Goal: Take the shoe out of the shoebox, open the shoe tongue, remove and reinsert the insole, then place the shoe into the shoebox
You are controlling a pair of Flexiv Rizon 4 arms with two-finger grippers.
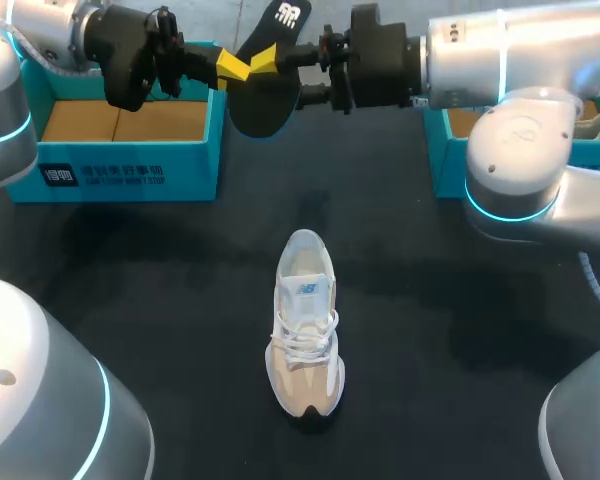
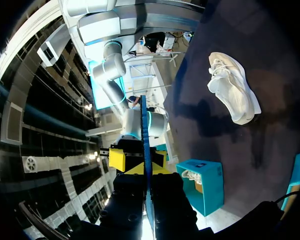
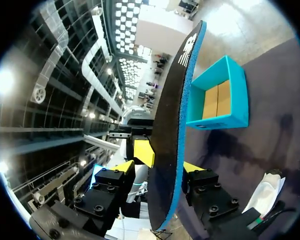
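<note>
A black insole with a blue underside hangs in the air over the back of the table, between my two grippers. My left gripper is shut on its edge; in the left wrist view the insole runs thin and edge-on between the gripper's yellow tips. My right gripper faces it from the other side. In the right wrist view the insole stands between that gripper's fingers, which are still well apart. The white and beige shoe sits upright mid-table, toe towards the front, also seen in the left wrist view.
An open teal shoebox with a bare cardboard floor stands at the back left, and shows in the right wrist view. A second teal box at the back right holds another white shoe. The dark tabletop surrounds the shoe.
</note>
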